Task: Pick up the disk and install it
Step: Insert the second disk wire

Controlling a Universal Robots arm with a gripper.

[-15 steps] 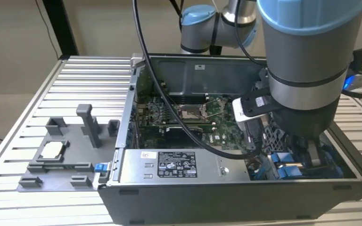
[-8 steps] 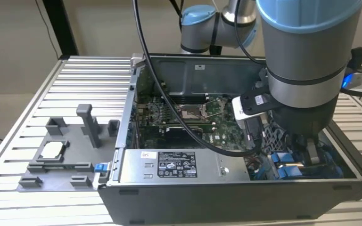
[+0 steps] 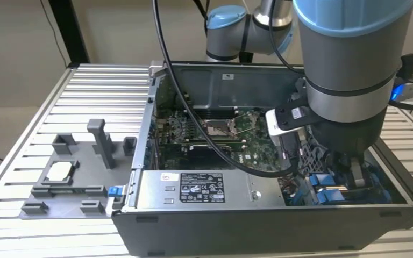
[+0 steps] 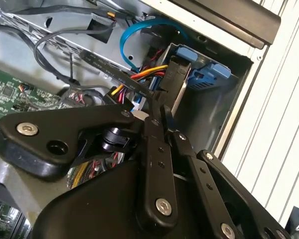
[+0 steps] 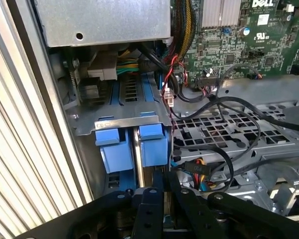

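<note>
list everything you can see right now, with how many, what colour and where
computer case: one, dark grey, open on the ribbed table.
motherboard: one, green, inside the case.
box with white label: one, grey, at the case's front.
disk: one, blue-bracketed, in the corner bay below the fingertips.
tray: one, grey, on the exterior view's left.
chip: one, silver, on the tray.
table: one, silver slats.
gripper: one, black, fingers close together at the disk's edge.
</note>
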